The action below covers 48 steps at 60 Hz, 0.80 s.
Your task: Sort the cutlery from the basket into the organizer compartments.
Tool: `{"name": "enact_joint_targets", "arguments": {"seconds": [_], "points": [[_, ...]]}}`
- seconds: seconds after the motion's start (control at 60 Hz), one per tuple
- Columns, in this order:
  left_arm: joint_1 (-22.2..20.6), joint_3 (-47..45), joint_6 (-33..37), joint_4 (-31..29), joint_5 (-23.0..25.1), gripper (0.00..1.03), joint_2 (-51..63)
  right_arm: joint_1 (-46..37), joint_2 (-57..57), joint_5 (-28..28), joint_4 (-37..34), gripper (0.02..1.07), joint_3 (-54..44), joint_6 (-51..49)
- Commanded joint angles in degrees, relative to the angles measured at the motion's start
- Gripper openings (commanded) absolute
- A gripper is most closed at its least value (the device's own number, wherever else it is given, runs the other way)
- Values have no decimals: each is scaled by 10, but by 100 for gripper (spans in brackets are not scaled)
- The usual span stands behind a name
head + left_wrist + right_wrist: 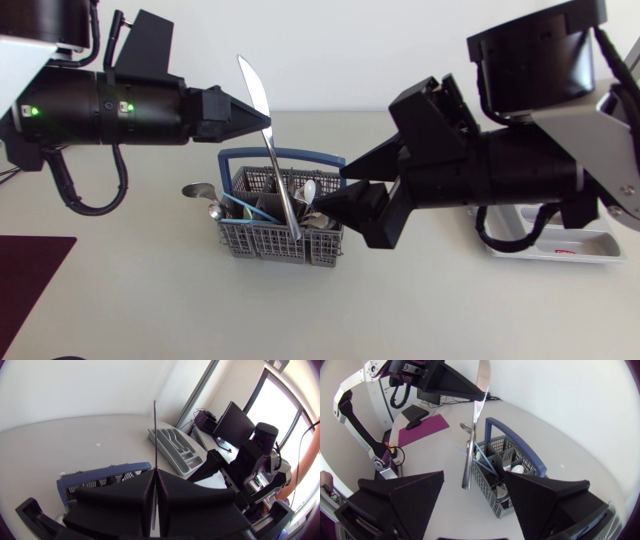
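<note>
The left end effector (262, 118) and right end effector (335, 192) are shown in matte black, the knife (268, 130) in silver. The basket (283, 243) is rendered as a grey lattice with a blue handle (285, 154); the organizer (176, 449) is pale grey, the tabletop (150, 295) light beige, the mat (30, 268) dark purple.

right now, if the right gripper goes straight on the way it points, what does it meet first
Most likely the knife hanging from the left gripper; its handle sits ahead between the right gripper's open fingers. Depth is unclear.
</note>
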Motion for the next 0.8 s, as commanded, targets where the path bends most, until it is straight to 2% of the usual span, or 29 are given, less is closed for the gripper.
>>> {"name": "enact_joint_targets", "arguments": {"seconds": [0.0,0.317,0.467,0.633,0.783], "points": [[-8,33,-25,23,15,4,14,2,24,-13,6,89,23,8],[-44,55,-39,53,20,4,54,-16,56,-30,14,88,48,18],[-52,66,-48,55,20,4,68,-31,72,-33,30,71,60,22],[-54,68,-53,55,21,4,71,-37,96,-34,36,65,75,22],[-53,68,-55,55,23,4,71,-42,108,-45,36,50,86,21]]}}
